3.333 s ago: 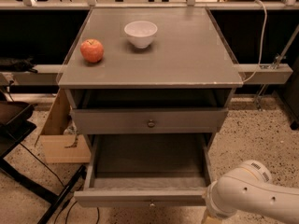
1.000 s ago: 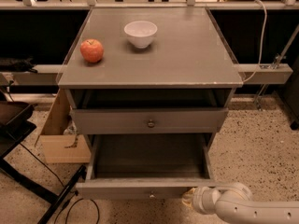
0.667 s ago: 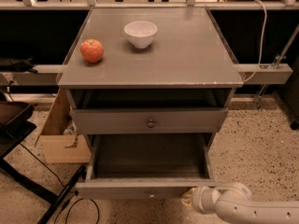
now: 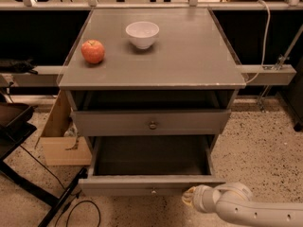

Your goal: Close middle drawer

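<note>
The middle drawer is the low-fronted grey drawer with a small round knob. It is pulled far out of the grey cabinet, and its deep box looks empty. My gripper is at the end of the white arm, which comes in from the bottom right. It is low in the view, right at the drawer's front panel and to the right of the knob. I cannot see whether it touches the panel.
Above is a taller-fronted drawer with a larger knob, slightly out. On the cabinet top stand a red apple and a white bowl. A cardboard box and cables lie on the floor to the left.
The arm has swung left from the bottom right corner to the middle drawer's front. The drawer front sits slightly further in than before. Little has changed in the last second.
</note>
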Robot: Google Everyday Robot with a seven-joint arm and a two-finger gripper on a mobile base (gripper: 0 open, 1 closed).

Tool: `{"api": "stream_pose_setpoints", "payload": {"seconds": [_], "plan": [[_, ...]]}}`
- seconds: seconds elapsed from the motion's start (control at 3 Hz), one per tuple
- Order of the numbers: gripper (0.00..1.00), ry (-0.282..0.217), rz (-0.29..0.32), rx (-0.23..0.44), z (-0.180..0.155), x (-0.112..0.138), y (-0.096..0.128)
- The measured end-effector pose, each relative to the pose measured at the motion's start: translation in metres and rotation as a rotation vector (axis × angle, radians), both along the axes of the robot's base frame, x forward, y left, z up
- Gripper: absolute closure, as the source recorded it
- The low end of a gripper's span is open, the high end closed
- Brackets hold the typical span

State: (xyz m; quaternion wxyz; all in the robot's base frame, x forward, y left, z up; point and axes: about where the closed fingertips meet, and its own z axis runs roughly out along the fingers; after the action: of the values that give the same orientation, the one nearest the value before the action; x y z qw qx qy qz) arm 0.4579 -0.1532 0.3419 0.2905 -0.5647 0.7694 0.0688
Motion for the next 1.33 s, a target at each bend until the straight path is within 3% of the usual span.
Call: {"api": "stream_pose_setpoints", "payload": {"seconds": [0.33, 0.67, 1.0, 1.33], "plan": [[1.0, -0.037, 0.014, 0.004, -0.001, 0.023, 0.007], [1.0, -0.095, 0.023, 0.007, -0.004, 0.064, 0.011], [1.0, -0.095, 0.023, 0.007, -0.004, 0.063, 0.01], [1.0, -0.157, 0.053, -0.003, 0.006, 0.108, 0.025]]}}
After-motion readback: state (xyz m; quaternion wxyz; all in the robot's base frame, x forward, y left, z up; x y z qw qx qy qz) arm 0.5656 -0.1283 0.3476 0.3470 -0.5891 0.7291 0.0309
